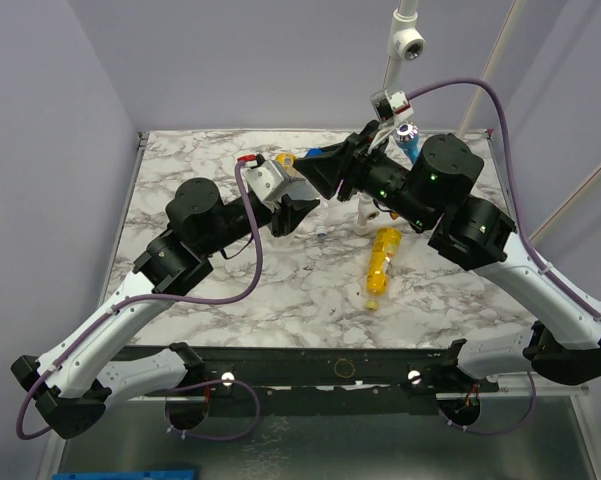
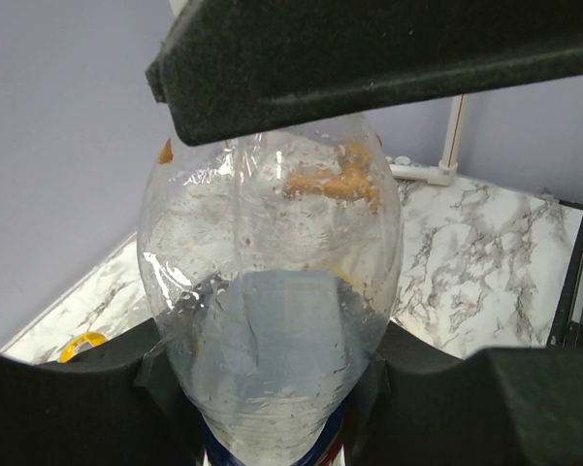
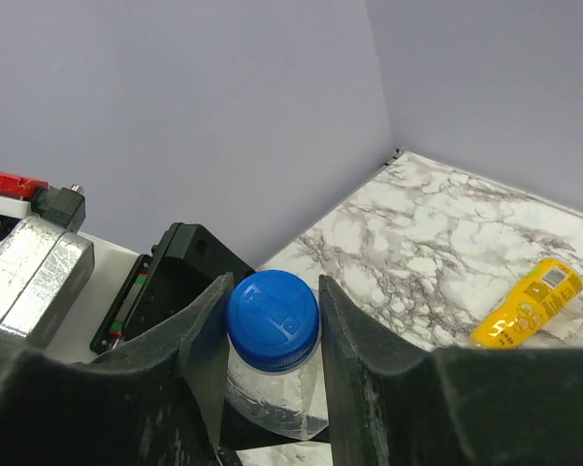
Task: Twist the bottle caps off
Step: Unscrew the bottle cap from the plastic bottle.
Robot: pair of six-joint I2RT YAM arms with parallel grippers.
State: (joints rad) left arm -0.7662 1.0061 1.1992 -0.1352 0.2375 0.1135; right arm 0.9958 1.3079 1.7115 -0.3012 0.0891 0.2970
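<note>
A clear bottle with a blue label at its lower end is held in my left gripper, whose fingers are shut round its body. In the right wrist view its blue bottle cap sits on the neck. My right gripper is part open around that cap, one finger on each side. In the top view the two grippers meet above the back middle of the table, the left gripper just below the right gripper. The bottle itself is partly visible between them there.
A yellow-orange bottle lies on its side on the marble table, right of centre, also seen as the yellow bottle. Another bottle stands at the back right. A second yellow bottle lies near the back wall.
</note>
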